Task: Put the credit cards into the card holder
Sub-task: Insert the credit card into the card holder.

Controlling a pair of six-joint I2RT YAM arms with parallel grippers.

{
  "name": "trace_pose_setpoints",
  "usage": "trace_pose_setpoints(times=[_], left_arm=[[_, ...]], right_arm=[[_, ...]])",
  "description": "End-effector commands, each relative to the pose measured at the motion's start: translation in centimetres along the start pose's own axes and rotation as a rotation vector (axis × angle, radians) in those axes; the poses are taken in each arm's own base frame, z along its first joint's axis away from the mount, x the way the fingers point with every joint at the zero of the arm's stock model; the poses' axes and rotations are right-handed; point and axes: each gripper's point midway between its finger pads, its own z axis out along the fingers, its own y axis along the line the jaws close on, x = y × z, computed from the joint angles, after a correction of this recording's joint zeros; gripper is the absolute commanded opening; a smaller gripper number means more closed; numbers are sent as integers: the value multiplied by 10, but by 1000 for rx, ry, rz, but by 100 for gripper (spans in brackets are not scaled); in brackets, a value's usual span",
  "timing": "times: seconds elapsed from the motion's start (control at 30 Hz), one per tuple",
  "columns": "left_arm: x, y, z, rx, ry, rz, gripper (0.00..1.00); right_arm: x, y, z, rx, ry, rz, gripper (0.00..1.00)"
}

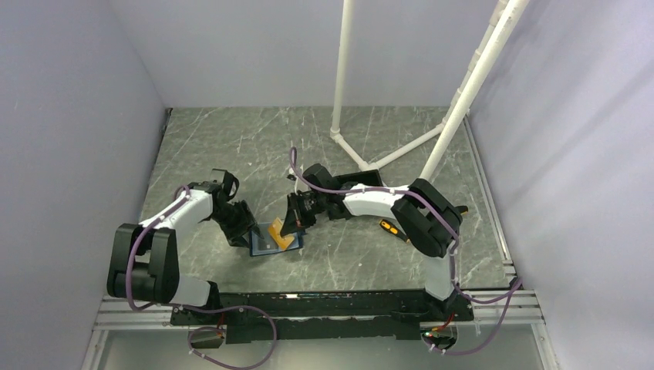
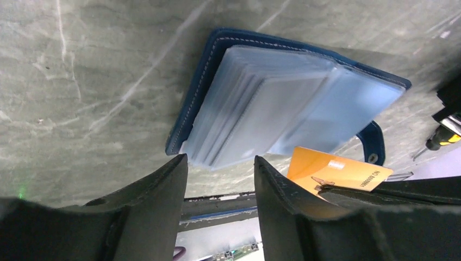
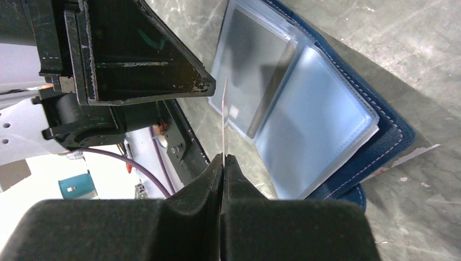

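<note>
The card holder [image 1: 264,245] lies open on the marble table, dark blue with clear plastic sleeves [image 2: 282,103] fanned upward. My right gripper [image 3: 223,157] is shut on an orange credit card [image 2: 337,169], seen edge-on [image 3: 224,117] in the right wrist view and held tilted over the holder's right edge [image 1: 284,236]. At the holder's left edge, my left gripper [image 2: 220,159] stands open just short of the sleeves, with nothing between its fingers [image 2: 163,206]. Another card shows in one of the sleeves.
An orange-and-black screwdriver [image 1: 391,227] lies right of the holder, under the right arm. A black box [image 1: 369,179] sits behind the right arm. White pipe legs [image 1: 347,142] stand at the back. Grey walls close in both sides.
</note>
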Motion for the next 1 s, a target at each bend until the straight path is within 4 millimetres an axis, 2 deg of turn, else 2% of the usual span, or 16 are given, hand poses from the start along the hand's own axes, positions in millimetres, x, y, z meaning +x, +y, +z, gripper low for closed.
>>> trace_pose_setpoints(times=[0.0, 0.23, 0.47, 0.67, 0.97], left_arm=[[-5, 3, 8, -4, -22, -9, 53], [-7, 8, 11, -32, -28, -20, 52], [-6, 11, 13, -47, -25, -29, 50], [-5, 13, 14, -55, -23, -37, 44], [-1, 15, 17, -48, -19, -50, 41]], right_arm=[[-4, -1, -1, -13, -17, -23, 0], [2, -16, -4, 3, -7, 2, 0], [8, -22, -1, -1, 15, 13, 0], [8, -26, 6, -12, 20, 27, 0], [1, -35, 10, -6, -4, 53, 0]])
